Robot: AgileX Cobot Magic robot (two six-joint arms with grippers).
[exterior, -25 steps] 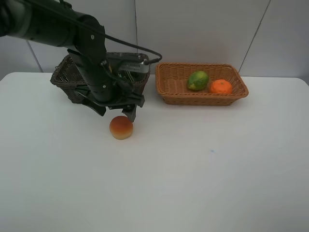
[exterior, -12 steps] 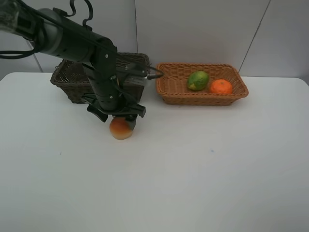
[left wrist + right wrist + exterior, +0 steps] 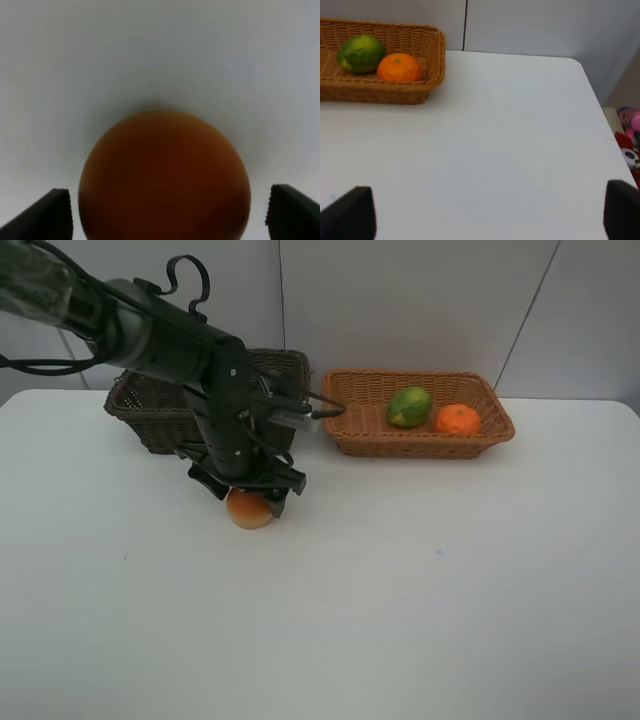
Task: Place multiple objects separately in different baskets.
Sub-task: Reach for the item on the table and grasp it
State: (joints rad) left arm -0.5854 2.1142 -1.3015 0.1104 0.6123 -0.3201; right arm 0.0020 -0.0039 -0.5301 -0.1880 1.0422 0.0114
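— Where's the left gripper (image 3: 249, 492)?
— Low over the bread roll (image 3: 250, 510) on the table (image 3: 420, 590), jaws spread wide. The bread roll sits between the fingertips (image 3: 52, 212), with a gap on each side.
— And the baskets?
— The dark basket (image 3: 150, 405) is just behind the gripper; the tan basket (image 3: 365, 405) lies off to its side, holding the lime (image 3: 410, 406) and orange (image 3: 458, 419).
— The right gripper (image 3: 485, 215)?
— Open above bare table, well apart from the tan basket.
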